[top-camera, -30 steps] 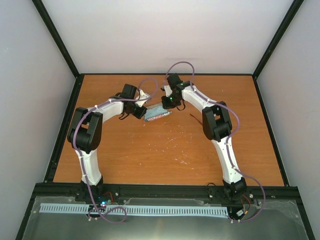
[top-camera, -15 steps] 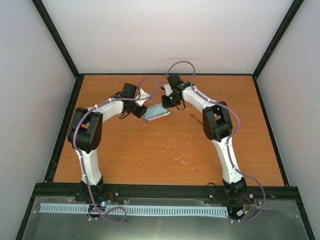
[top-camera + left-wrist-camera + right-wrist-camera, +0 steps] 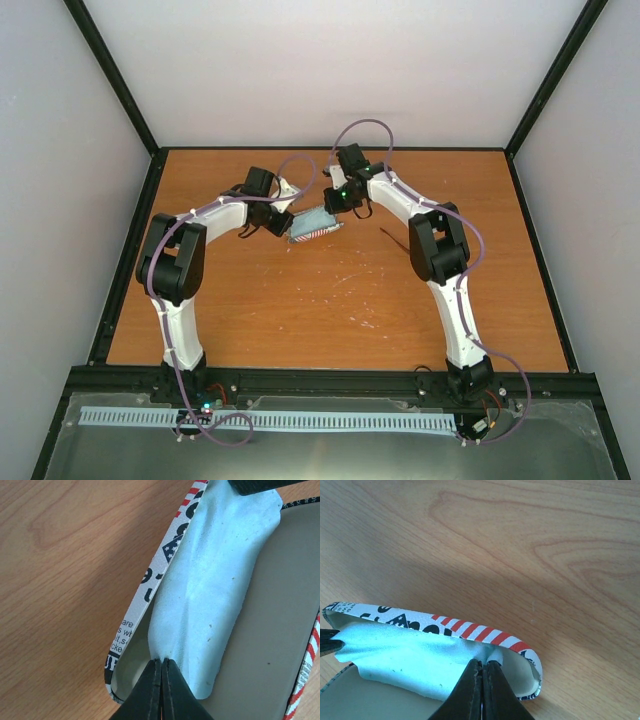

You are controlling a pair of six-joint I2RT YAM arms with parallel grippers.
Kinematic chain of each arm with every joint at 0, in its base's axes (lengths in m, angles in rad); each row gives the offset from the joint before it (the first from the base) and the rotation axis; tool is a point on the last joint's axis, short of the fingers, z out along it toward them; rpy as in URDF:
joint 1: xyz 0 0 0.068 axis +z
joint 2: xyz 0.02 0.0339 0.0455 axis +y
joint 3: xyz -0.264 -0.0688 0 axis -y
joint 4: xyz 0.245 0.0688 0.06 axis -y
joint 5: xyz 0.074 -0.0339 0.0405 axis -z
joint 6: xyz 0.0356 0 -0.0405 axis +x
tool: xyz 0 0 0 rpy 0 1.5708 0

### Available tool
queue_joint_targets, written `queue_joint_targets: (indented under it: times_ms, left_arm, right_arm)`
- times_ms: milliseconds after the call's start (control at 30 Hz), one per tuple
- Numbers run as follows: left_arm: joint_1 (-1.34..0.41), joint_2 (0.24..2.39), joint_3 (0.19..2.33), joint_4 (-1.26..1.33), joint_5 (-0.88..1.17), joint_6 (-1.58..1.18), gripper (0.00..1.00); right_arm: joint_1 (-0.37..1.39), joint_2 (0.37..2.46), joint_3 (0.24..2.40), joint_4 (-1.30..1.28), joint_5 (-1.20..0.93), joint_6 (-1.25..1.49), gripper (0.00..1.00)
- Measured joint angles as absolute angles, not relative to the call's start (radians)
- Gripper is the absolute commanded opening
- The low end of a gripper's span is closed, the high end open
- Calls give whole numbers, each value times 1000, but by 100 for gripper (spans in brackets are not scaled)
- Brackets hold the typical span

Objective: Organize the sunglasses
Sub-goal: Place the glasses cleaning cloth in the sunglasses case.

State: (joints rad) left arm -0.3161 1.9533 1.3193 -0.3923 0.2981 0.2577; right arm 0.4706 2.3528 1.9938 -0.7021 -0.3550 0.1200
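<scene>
The sunglasses [image 3: 393, 239] show as a thin dark sliver on the table [image 3: 300, 300], just right of the open case [image 3: 150, 582], untouched. The left gripper [image 3: 161, 662] and right gripper [image 3: 481, 664] each pinch one end of the cloth [image 3: 210, 590], probably spreading it flat to line the case.

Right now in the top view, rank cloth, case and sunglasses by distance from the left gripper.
1. cloth: pinched in the left gripper, at its tips.
2. case: open, lying under the cloth, just right of the tips.
3. sunglasses: farthest, well to the right, past the case.
</scene>
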Motion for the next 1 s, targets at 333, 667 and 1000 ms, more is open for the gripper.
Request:
queue_joint_targets:
  times_ms: [333, 667, 1000]
  left_arm:
    - [-316, 1955, 1319, -392, 275, 258, 13]
    - [-316, 1955, 1319, -392, 259, 258, 17]
    - [-316, 1955, 1319, -392, 258, 258, 24]
  right_arm:
    - [470, 2353, 1992, -706, -351, 120, 7]
    - [470, 2353, 1993, -706, -350, 121, 16]
    - [470, 2353, 1993, -707, -321, 121, 29]
